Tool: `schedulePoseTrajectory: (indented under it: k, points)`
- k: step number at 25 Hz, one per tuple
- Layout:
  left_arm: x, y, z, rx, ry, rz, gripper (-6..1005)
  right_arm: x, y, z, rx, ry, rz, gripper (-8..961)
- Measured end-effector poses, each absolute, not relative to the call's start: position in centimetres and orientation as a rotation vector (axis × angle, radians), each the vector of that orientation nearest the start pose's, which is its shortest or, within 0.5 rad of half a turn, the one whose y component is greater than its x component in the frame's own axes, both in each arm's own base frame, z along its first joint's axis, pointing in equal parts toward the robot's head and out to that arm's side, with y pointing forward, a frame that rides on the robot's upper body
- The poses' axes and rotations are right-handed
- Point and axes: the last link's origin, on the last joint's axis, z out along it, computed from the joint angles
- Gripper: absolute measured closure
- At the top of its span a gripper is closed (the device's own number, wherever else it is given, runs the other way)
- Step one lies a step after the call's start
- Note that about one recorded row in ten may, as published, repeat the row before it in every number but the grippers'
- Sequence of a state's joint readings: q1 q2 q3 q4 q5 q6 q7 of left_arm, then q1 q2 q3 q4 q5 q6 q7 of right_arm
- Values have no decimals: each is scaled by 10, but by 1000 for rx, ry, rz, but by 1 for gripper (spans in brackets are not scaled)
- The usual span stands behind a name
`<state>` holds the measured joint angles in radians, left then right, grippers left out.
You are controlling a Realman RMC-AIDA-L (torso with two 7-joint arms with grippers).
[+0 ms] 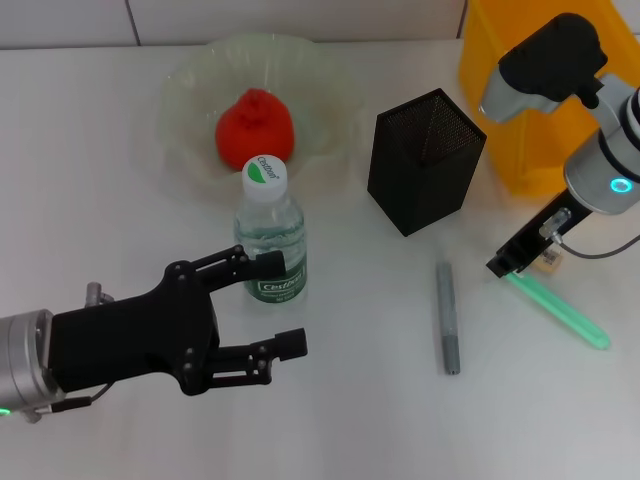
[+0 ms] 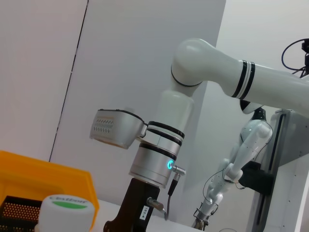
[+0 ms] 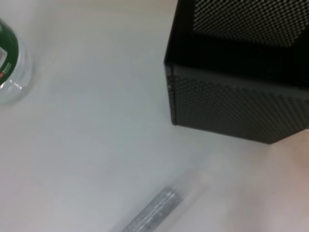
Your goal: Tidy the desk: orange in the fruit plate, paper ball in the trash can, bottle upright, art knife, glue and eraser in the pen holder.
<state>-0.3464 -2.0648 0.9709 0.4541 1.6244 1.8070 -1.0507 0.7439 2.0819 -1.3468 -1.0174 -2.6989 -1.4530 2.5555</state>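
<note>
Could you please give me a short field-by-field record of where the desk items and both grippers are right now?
orange: in the fruit plate
bottle: upright, in front of the plate
pen holder: upright, beside the trash can
art knife: flat on the desk, in front of the holder
glue: on the desk, one end at the right gripper
eraser: mostly hidden behind the right gripper
left gripper: open, beside the bottle
right gripper: low over the glue's end
</note>
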Motion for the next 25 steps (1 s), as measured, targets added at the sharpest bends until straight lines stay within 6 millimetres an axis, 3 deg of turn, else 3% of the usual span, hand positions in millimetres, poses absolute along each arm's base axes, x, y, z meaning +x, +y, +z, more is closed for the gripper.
schedulePoseTrajectory:
  k: [4,8,17,21,25]
  points:
    - [-266,241,-23,-2763,-442,-1194,140,206,375,-12,-2519,987,-602,767]
    - [-266,241,-22,-2756,-441,-1203,139,200,370,17,-2519,925,-430,762]
    - [-265,241,-21,-2754,-449,-1214,139,200,358,94,-2525,814,353,751]
    - [-265,241,-21,-2752,-448,-1217,140,197,361,99,-2473,663,720,745]
    - [-265,241,-21,-2750,-450,-1218,140,199,370,88,-2381,559,1003,740]
